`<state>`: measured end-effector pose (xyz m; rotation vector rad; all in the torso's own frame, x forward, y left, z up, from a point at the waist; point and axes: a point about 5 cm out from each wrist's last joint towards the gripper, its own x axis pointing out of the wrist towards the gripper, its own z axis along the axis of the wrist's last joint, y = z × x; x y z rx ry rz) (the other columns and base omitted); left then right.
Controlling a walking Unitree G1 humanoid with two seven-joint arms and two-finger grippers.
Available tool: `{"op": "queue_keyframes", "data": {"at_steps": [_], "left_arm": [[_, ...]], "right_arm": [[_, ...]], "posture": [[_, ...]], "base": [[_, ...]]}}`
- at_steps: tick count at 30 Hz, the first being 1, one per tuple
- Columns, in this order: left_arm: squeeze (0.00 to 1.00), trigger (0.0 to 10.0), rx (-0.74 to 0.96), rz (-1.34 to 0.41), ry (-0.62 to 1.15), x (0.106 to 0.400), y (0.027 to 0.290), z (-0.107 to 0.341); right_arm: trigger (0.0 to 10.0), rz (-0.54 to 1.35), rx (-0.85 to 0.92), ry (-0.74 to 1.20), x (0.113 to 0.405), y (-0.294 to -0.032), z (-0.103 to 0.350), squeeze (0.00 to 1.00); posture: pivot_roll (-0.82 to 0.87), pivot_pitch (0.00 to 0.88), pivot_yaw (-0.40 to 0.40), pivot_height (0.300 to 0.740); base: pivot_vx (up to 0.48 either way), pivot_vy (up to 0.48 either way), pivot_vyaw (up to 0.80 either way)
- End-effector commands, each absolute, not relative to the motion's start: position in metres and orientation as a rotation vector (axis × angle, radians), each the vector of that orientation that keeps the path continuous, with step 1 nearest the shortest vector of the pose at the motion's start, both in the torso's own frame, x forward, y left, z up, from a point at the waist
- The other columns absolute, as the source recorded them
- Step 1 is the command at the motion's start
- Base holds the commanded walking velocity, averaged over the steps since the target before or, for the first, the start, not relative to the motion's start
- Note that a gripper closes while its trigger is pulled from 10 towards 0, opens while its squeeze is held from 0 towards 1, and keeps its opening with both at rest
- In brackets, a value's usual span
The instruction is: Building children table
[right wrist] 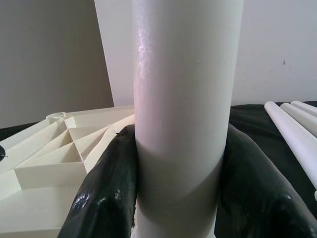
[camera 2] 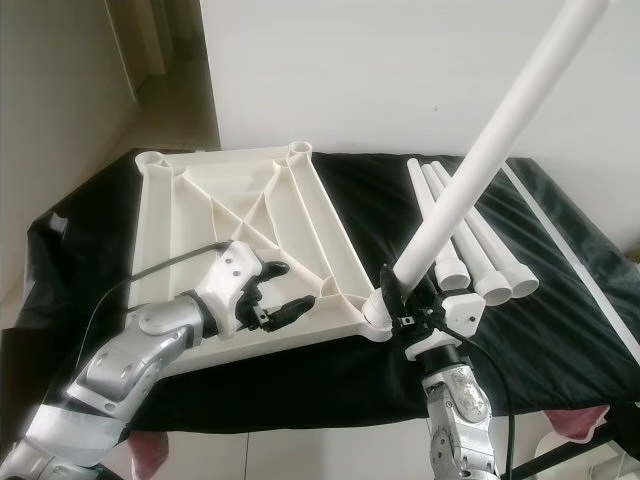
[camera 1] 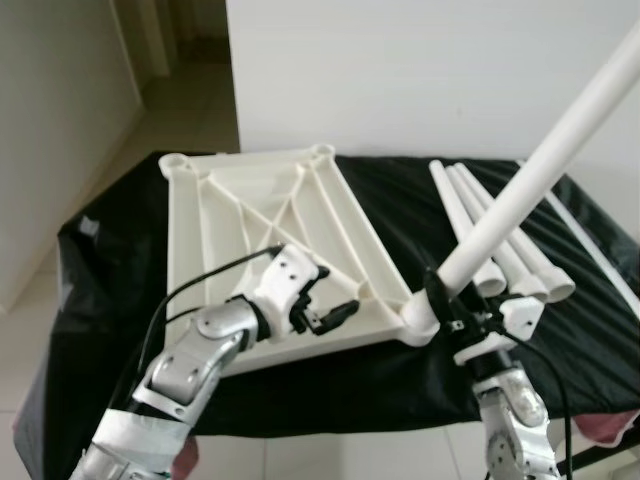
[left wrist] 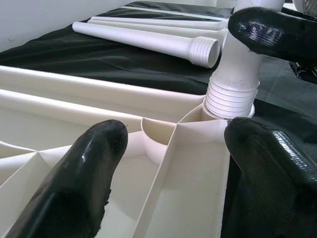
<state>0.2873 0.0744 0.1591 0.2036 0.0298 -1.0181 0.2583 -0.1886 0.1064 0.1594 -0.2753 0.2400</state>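
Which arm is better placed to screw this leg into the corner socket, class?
Right. The right tool is already clamped round the leg standing in the tabletop corner socket; the left tool is open, held above the tabletop.

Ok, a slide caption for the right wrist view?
Right end effector clamps an upright white table leg at the cream tabletop's corner.

You're looking at a cream, matt plastic tabletop (camera 1: 270,250), smooth white plastic legs (camera 1: 500,235), a glossy black plastic sheet (camera 1: 400,385) covering the bench, and shiny black claw fingers (left wrist: 74,183).
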Motion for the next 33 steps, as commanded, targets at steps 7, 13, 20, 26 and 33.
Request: {"op": "queue_keyframes", "data": {"at_steps": [7,13,20,26,33], "left_arm": [[0.0,10.0,0.213,-1.082,0.028,0.286,0.073,0.161],[0.0,10.0,0.213,-1.078,0.029,0.286,0.074,0.162],[0.0,10.0,0.211,-1.079,0.028,0.285,0.074,0.161],[0.0,10.0,0.212,-1.083,0.025,0.284,0.072,0.163],[0.0,10.0,0.211,-1.081,0.028,0.283,0.071,0.163]], "right_arm": [[10.0,0.176,0.192,-0.021,0.249,-0.196,0.062,0.0],[10.0,0.048,0.167,-0.012,0.25,-0.2,0.059,0.0],[10.0,-0.238,0.116,0.018,0.257,-0.201,0.057,0.0],[10.0,-0.418,0.131,0.045,0.267,-0.184,0.059,0.0],[10.0,-0.437,0.152,0.049,0.269,-0.176,0.06,0.0]], "posture": [[0.07,0.0,-0.007,0.74],[0.07,0.0,-0.007,0.74],[0.08,0.0,-0.015,0.74],[0.09,0.0,-0.021,0.74],[0.09,0.0,-0.028,0.74]], "base": [[0.0,0.0,0.0],[0.0,0.0,0.0],[0.0,0.0,0.0],[0.0,0.0,0.0],[0.0,0.0,0.0]]}}
